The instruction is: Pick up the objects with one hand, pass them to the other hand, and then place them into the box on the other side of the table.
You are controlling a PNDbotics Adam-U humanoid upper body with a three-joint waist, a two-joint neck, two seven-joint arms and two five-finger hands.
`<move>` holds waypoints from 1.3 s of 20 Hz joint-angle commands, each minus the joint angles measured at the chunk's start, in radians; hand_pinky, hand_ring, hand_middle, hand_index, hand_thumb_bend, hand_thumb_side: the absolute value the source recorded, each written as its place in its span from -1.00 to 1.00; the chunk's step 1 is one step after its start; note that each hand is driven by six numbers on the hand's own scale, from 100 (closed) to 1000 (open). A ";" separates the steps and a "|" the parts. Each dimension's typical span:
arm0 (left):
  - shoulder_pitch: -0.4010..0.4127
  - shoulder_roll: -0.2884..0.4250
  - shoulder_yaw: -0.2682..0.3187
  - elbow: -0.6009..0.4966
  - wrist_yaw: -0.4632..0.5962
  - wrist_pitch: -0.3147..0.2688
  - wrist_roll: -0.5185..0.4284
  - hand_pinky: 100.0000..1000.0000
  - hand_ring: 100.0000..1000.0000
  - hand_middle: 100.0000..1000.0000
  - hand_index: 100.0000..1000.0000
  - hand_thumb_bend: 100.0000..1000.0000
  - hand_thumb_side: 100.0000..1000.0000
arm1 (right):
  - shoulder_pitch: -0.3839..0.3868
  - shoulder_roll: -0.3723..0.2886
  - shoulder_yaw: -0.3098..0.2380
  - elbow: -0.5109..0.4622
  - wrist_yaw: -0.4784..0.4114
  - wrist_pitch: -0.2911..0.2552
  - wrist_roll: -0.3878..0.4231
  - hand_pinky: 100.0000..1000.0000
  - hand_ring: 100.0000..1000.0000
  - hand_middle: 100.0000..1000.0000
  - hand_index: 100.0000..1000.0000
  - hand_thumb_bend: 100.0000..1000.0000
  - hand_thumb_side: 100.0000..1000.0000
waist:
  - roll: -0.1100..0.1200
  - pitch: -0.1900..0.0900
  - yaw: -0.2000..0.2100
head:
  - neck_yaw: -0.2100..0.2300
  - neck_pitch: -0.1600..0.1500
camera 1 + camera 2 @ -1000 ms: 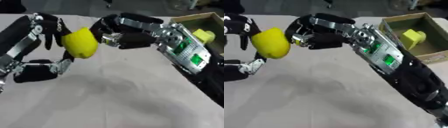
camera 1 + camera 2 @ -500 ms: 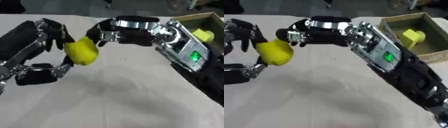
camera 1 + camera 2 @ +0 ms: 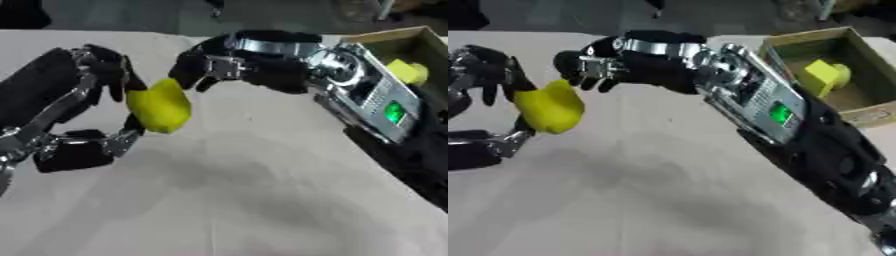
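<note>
- The yellow fruit (image 3: 159, 105) is smooth and bright, round at the bottom with a small point at the top, a bit like a lemon.
- It sits in the left middle of the picture, up off the grey table (image 3: 262, 200).
- The left hand (image 3: 96, 95) has its fingers and thumb pinching the left edge of the yellow fruit from above and below.
- The right hand (image 3: 210, 67) is just beside the top of the fruit, in the upper middle. Its fingers are bent, but I cannot tell if they touch the fruit.
- The cardboard box (image 3: 868, 112) is in the upper right corner, with a yellow block (image 3: 826, 75) inside it.
- The right eye view shows nearly the whole box. The left eye view shows only a part of it, but more of the left arm.
</note>
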 commanded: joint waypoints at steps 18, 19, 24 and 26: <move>-0.020 0.002 0.019 -0.017 -0.047 -0.014 0.006 -0.47 -0.18 -0.15 0.05 -0.97 -1.00 | -0.033 -0.015 0.012 -0.021 0.167 -0.004 0.084 0.78 0.72 0.51 0.57 -0.47 0.15 | 0.001 -0.010 0.002 | -0.003 -0.008; -0.021 0.001 0.019 -0.017 -0.049 -0.013 0.007 -0.47 -0.18 -0.15 0.05 -0.96 -1.00 | -0.035 -0.014 0.013 -0.021 0.170 0.001 0.084 0.78 0.72 0.51 0.57 -0.47 0.14 | 0.001 -0.010 0.002 | -0.004 -0.008; -0.026 -0.003 0.019 -0.024 -0.065 -0.017 0.012 -0.44 -0.17 -0.14 0.06 -0.93 -1.00 | -0.047 -0.010 0.017 -0.020 0.182 0.024 0.089 0.77 0.72 0.51 0.57 -0.47 0.14 | 0.002 -0.011 0.002 | -0.008 -0.006; -0.027 -0.002 0.018 -0.030 -0.078 -0.026 0.013 -0.43 -0.17 -0.14 0.06 -0.91 -1.00 | -0.053 -0.009 0.020 -0.020 0.190 0.036 0.094 0.77 0.73 0.52 0.58 -0.48 0.17 | 0.002 -0.011 0.002 | -0.009 -0.007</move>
